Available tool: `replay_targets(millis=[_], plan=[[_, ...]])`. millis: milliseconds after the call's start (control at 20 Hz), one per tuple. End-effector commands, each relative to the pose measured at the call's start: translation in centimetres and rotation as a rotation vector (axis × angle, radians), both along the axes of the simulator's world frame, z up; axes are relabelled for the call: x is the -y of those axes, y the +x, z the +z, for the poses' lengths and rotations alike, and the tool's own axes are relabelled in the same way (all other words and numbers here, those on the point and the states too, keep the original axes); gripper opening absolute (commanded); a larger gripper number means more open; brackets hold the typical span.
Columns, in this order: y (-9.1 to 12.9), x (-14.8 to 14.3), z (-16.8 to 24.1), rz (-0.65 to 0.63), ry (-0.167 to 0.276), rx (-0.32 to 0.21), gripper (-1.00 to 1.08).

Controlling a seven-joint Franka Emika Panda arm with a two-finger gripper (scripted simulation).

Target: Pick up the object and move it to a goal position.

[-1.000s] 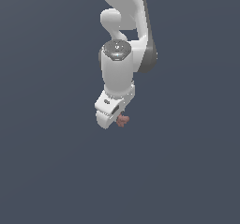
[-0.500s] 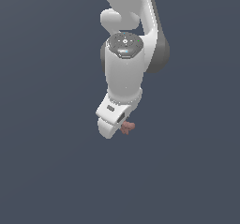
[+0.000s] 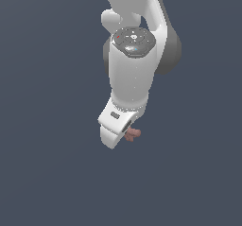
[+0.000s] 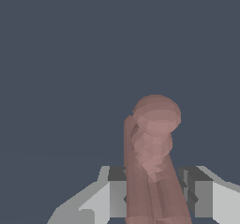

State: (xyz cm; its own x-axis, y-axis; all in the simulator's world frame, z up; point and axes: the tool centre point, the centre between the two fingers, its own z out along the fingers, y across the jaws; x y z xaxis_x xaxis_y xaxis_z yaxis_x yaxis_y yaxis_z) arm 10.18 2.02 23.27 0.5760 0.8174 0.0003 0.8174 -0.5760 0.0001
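Note:
The object (image 3: pixel 133 134) is a small reddish-pink, stubby, irregular piece sticking out from under the white gripper (image 3: pixel 124 134) in the exterior view. The white arm reaches down from the top of that view and hides the fingers. In the wrist view the object (image 4: pixel 152 157) is a pink lumpy column with a rounded end, held between the two grey fingertip pads (image 4: pixel 117 197). The gripper (image 4: pixel 157 197) is shut on it. The object hangs over the plain dark grey ground with nothing under it showing.
Only a uniform dark blue-grey surface (image 3: pixel 52 173) surrounds the arm in both views. No other objects, edges or goal marker show.
The arm has come nearer to the exterior camera and looks larger. The gripper with the pink object has shifted lower in that view. The grip on the object has held.

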Motion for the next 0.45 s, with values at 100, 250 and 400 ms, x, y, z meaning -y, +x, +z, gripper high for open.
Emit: replay_targets(millis=[100,250,400], plan=[[0.75,-0.2,0.47,0.0,0.0,0.0,-1.0],[0.99,-0.26,0.61,0.0,0.0,0.0,-1.0],[1.07,-0.27,0.65,0.0,0.0,0.0,-1.0]])
